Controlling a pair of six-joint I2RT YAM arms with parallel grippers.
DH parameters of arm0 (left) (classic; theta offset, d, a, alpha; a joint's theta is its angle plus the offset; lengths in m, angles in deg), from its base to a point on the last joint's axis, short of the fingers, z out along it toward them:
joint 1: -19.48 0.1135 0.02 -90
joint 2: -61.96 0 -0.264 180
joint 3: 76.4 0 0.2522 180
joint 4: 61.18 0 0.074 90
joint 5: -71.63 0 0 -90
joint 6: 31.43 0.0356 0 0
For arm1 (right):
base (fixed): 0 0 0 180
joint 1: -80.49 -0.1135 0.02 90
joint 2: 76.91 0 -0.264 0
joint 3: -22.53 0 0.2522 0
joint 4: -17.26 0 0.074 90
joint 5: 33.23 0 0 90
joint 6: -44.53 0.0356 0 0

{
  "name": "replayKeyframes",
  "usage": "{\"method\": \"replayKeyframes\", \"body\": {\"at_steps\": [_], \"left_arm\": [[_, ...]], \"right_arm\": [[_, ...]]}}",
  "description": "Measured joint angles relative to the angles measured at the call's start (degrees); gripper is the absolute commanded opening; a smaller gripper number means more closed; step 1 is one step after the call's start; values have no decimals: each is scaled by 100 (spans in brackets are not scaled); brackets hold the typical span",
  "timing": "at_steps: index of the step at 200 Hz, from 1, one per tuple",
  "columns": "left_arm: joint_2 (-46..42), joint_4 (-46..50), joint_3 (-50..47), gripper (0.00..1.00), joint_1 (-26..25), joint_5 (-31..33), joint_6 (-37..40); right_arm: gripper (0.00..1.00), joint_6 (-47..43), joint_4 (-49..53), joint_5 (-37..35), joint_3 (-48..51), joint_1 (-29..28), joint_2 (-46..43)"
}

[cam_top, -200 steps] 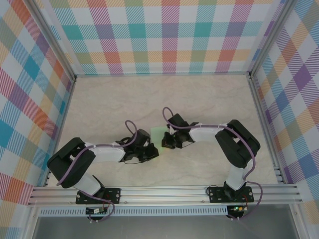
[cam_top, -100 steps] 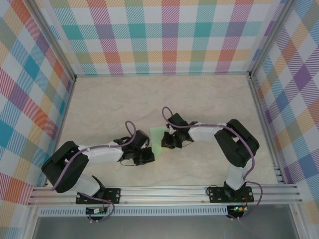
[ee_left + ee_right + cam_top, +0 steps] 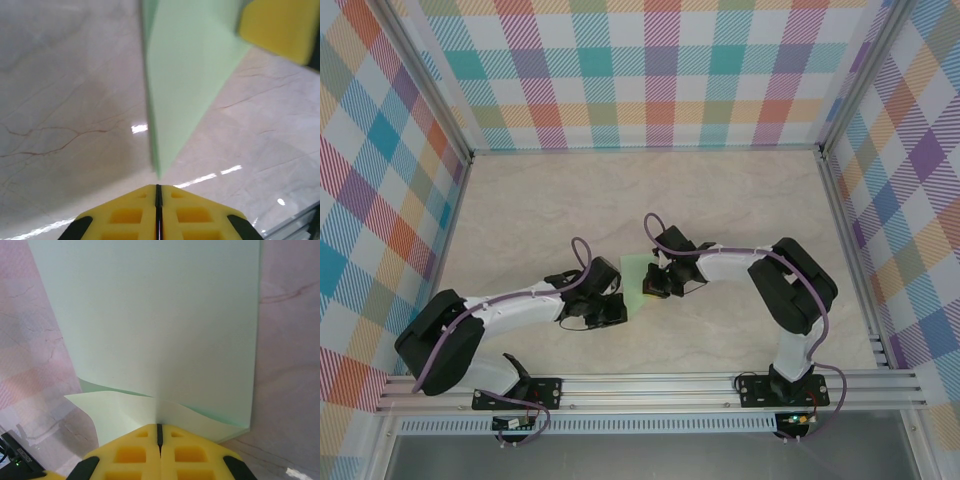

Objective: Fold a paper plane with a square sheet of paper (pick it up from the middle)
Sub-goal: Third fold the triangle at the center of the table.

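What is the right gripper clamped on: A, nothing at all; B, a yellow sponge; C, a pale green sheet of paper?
C: in the right wrist view the right gripper is shut, and the pale green sheet of paper runs straight into the seam where its jaws meet.

Mint-green sheet (image 3: 150,315), partly folded, edge lifted.
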Motion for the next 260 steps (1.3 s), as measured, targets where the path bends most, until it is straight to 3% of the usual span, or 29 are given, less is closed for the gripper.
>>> {"method": "replayKeyframes", "body": {"at_steps": [72, 154, 210, 260], "left_arm": [[927, -1025, 157, 7, 0, -7, -177], [442, -1878, -686, 8, -4, -109, -446], [-184, -339, -651, 9, -9, -55, -249], [-1078, 820, -120, 25, -9, 461, -96]], "right_arm": [[4, 39, -24, 87, -59, 0, 70], [4, 37, 22, 72, -92, 0, 79], [5, 35, 133, 44, -181, 0, 94], [12, -7, 588, -205, -487, 0, 76]]}}
